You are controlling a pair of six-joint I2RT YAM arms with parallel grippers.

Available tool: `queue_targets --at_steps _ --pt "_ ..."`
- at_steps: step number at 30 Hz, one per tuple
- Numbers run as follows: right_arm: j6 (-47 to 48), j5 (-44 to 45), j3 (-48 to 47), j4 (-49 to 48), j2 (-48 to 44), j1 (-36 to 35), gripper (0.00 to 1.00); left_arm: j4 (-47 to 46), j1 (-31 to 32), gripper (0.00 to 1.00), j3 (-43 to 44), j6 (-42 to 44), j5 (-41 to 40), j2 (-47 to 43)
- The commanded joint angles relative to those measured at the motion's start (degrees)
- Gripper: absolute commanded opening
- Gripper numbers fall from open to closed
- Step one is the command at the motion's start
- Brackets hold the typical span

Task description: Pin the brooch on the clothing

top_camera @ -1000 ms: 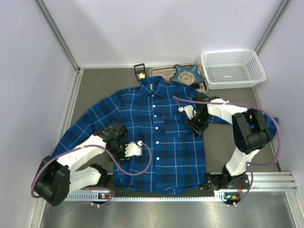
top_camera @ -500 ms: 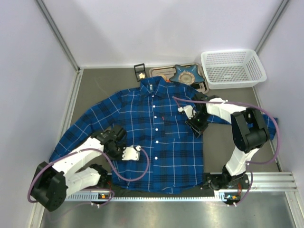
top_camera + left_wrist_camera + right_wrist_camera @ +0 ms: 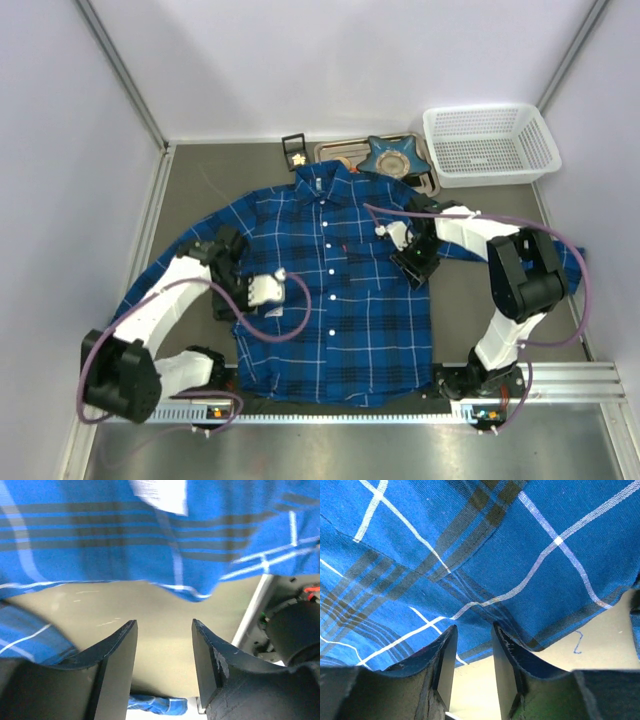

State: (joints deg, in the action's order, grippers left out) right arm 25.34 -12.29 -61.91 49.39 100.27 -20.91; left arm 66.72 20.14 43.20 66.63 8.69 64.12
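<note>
The brooch (image 3: 297, 155) appears to lie in the black holder (image 3: 287, 150) beyond the collar, well apart from both arms. Your left gripper (image 3: 162, 630) hangs over the shirt's (image 3: 350, 320) edge, jaws spread and empty, so send it for the brooch. On the right gripper (image 3: 472, 635), by the pocket (image 3: 375, 265), the jaws are narrowly parted; I cannot tell whether they pinch cloth. Hold the cloth flat there.

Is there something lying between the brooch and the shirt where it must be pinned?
Nothing visible does. The brooch lies in a small black holder just beyond the collar of the shirt; only a bare strip of table separates them.
</note>
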Motion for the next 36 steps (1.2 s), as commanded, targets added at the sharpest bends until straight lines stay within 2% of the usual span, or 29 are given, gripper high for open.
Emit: queue_targets --at_steps 1,3,6,9,10,11,13,15,16,20,23,28,32,36 --pt "2.78 5.71 1.44 -2.02 -2.09 0.52 0.37 0.17 -6.24 0.54 12.67 -1.84 9.93 7.93" --pt "2.87 3.43 0.22 0.09 -4.72 0.52 0.4 1.39 -8.88 0.55 20.23 -4.05 15.36 13.3" --pt "3.91 -0.35 -0.58 2.63 -8.33 0.52 0.45 -1.4 -9.24 0.58 23.68 -8.78 16.89 17.0" --pt "5.23 -3.86 0.12 4.13 -12.7 0.52 0.47 -9.47 -9.24 0.58 22.55 -18.26 16.36 19.64" --pt "5.24 -6.92 0.91 3.97 -14.03 0.52 0.49 -13.42 -9.24 0.58 22.02 -26.03 14.88 20.51" --pt "5.16 -9.04 1.0 3.88 -15.18 0.52 0.5 -17.72 -9.24 0.57 21.75 -29.42 14.52 23.22" --pt "5.07 -16.13 0.83 3.44 -19.05 0.25 0.52 -19.69 -9.24 0.54 22.97 -37.84 14.51 26.66" --pt "3.76 -19.94 0.21 2.3 -21.77 -0.62 0.52 -22.67 -9.24 0.53 24.21 -42.61 14.16 31.05" --pt "3.23 -21.61 -0.4 0.29 -22.39 -3.15 0.51 -23.12 -9.33 0.52 24.56 -45.94 14.16 32.46" --pt "1.73 -21.1 -1.55 -4.56 -21.35 -11.51 0.45 -26.99 -9.07 0.47 24.56 -51.68 15.3 39.13" --pt "2.51 -16.81 -0.76 -6.74 -16.17 -15.47 0.42 -29.71 -8.54 0.46 25.35 -55.02 12.85 43.18" --pt "5.15 -7.33 1.79 -11.59 -6.68 -15.04 0.39 -31.82 -8.72 0.44 27.2 -59.06 8.1 46.18" --pt "6.56 -4.23 0.83 -13.35 -0.96 -13.29 0.37 -32.79 -9.15 0.44 28.95 -60.91 8.18 47.94" --pt "8.23 -1.07 -1.19 -14.4 3.43 -11.88 0.36 -30.87 -10.82 0.48 30.19 -57.6 17.99 45.58"
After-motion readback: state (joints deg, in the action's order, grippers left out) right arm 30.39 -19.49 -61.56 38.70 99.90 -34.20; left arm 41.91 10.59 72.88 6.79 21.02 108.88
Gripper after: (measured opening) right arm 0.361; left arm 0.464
